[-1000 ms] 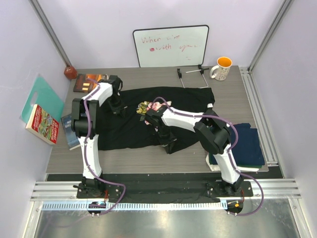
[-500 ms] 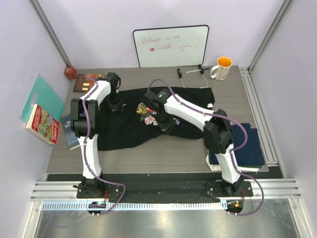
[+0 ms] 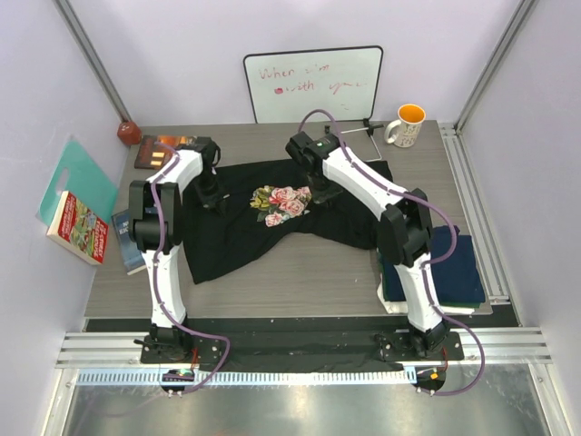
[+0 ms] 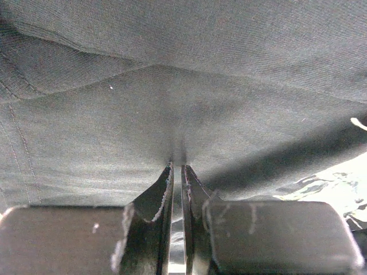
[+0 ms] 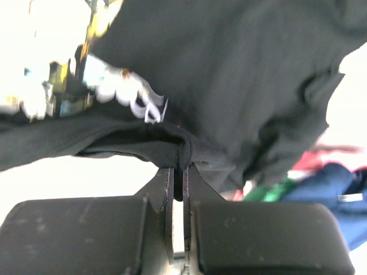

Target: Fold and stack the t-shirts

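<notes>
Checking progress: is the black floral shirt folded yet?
Not folded: the black shirt lies spread and rumpled across the table.

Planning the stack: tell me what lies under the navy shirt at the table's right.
A white edge peeks out beneath the navy shirt; green and pinkish-red edges show there too.

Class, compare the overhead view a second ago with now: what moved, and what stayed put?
The right gripper, shut on the black t-shirt, carried its near edge back toward the whiteboard, uncovering the floral print. The left gripper stayed clamped on the shirt; mug and folded navy shirt did not move.
</notes>
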